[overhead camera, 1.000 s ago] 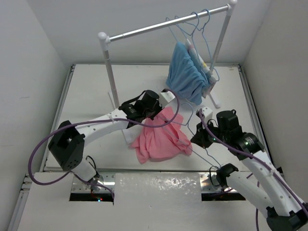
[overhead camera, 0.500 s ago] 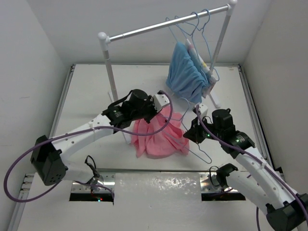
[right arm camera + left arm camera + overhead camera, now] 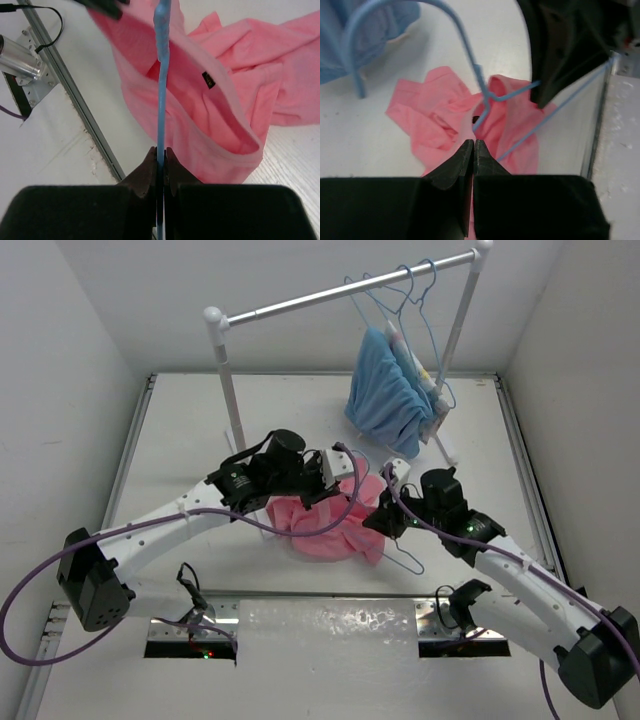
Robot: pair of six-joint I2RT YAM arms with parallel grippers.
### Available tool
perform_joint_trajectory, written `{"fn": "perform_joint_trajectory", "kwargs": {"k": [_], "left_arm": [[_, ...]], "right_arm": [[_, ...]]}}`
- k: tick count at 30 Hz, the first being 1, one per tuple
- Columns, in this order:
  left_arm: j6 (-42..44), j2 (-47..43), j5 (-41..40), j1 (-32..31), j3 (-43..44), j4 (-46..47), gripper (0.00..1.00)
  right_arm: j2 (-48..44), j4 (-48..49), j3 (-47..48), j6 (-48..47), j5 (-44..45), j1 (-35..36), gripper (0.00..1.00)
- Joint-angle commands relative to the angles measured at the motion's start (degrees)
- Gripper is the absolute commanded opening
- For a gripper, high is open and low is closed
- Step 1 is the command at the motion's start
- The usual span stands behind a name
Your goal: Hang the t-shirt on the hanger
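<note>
While the left gripper (image 3: 473, 147) is pinching the t-shirt (image 3: 435, 115) up near its neck, the right gripper (image 3: 160, 152) is clamping the hanger (image 3: 161, 100), apparently to thread it inside.

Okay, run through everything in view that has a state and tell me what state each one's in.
t-shirt: crumpled, one part pinched and held up
hanger: held with one end inside the t-shirt's neck, t-shirt not hung on it
left gripper: shut on the t-shirt
right gripper: shut on the hanger
light-blue garment: hanging from the rail
spare hangers: hooked on the rail, bare
</note>
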Motion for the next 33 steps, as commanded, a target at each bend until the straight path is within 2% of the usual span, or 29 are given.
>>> {"fn": "perform_joint_trajectory", "kwargs": {"k": [1,4,8,10,11,14,19,24,27,30,33], "left_arm": [[3.6,-1.8,9.8,-1.1,2.4,-2.5,0.0],[7.4,-2.7,13.6,-1.2,1.0,-4.8,0.0],[8.3,-1.8,8.9,-1.2,-1.7,-2.9,0.0],[9.2,-0.8,6.6,-1.2,-1.6,-3.1,0.17],[9.8,-0.4,3.5,-1.2,-1.1,-3.6,0.36],[10.5,-0.5,-5.1,-0.7,0.2,-3.9,0.49],[17.7,-4.1,-11.3,1.1,0.1,-6.5,0.55],[31.3,-4.5,-14.7,1.2,-6.7,-10.4,0.56],[34.4,-3.6,-15.9,1.2,-12.8,-6.4,0.59],[35.4,-2.4,-11.2,1.5,-15.3,-3.4,0.64],[32.6,-0.5,-9.7,1.5,-17.5,4.4,0.69]], "right_arm": [[-1.2,9.8,-1.3,-2.2,-0.8,0.5,0.0],[-2.4,15.5,-4.2,-2.2,-0.4,0.5,0.0],[-1.1,21.1,-7.0,-2.2,-1.4,0.6,0.0],[0.0,22.8,-8.9,-2.1,-2.4,0.6,0.0],[0.4,24.3,-10.3,-2.0,-3.4,0.5,0.0],[1.3,26.5,-12.5,-2.4,-3.2,0.6,0.0],[2.1,27.7,-13.1,-4.0,-2.9,0.5,0.0],[2.7,26.7,-12.9,-5.4,-2.8,0.6,0.0],[2.6,26.3,-12.9,-5.5,-2.9,0.6,0.0],[2.5,25.9,-12.9,-5.5,-2.9,0.6,0.0],[2.3,25.5,-12.9,-5.6,-3.0,0.5,0.0]]}}
